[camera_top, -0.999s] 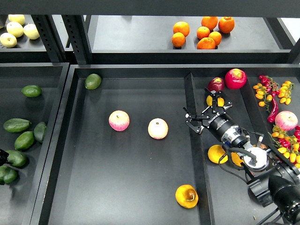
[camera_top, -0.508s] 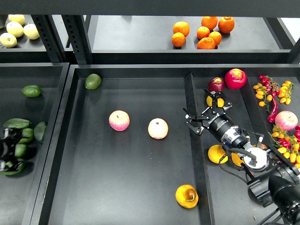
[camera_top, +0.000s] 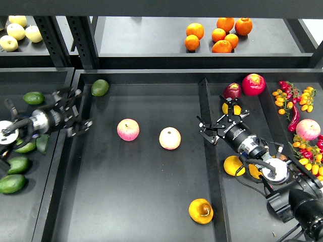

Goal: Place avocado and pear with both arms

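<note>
The orange-yellow pear with a brown stem lies at the front of the middle tray. Several dark green avocados lie in the left bin; an elongated one is at its front, and others are partly hidden by my left arm. My left gripper is open and empty, motion-blurred, over the rim between the left bin and the middle tray. My right gripper is open and empty over the divider of the right bin, far behind the pear.
A rounder bright green avocado and two pink-yellow apples lie in the middle tray. The right bin holds yellow fruit, red fruit and small tomatoes. Oranges sit on the back shelf.
My left arm has swung up and right out of the left bin, its gripper now at the middle tray's left rim. The avocados in the bin have shifted. The right arm has not moved.
</note>
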Available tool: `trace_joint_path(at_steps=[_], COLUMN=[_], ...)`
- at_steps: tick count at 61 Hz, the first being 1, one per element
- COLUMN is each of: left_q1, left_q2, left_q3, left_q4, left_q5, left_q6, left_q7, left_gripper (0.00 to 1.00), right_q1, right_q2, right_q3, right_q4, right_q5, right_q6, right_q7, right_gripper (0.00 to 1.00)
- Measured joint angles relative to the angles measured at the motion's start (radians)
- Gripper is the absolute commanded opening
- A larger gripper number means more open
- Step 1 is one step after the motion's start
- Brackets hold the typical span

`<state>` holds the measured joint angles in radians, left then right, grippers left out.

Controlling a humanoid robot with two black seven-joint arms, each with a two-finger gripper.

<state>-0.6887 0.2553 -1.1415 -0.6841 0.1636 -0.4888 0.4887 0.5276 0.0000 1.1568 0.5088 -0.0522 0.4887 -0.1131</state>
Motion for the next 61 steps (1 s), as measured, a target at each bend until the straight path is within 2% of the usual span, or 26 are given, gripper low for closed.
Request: trace_joint_path(at_steps=[11, 30, 61], left_q1=[0.053, 0.129, 0.166], left_q2=[-0.092, -0.242, -0.255], left_q3=[-0.106, -0.22, -0.253], left_q4=[-0.125, -0.194, -0.194], left_q5=[0.0, -0.001, -0.005], left_q6=[0.0, 0.0, 0.0], left_q7=[0.0, 0.0, -0.008], left_gripper=[0.89, 0.9, 0.93], right_q1=[0.001, 0.001, 0.0], right_q2=[0.0, 0.0, 0.0], right_q3=[0.006, 0.007, 0.009], right_q4=[-0.001, -0.001, -0.001], right_q5=[-0.004, -0.006, -0.006], right_q6=[0.0, 0.0, 0.0], right_q7=[-0.033, -0.036, -0.036], right_gripper=[1.0, 1.0, 1.0])
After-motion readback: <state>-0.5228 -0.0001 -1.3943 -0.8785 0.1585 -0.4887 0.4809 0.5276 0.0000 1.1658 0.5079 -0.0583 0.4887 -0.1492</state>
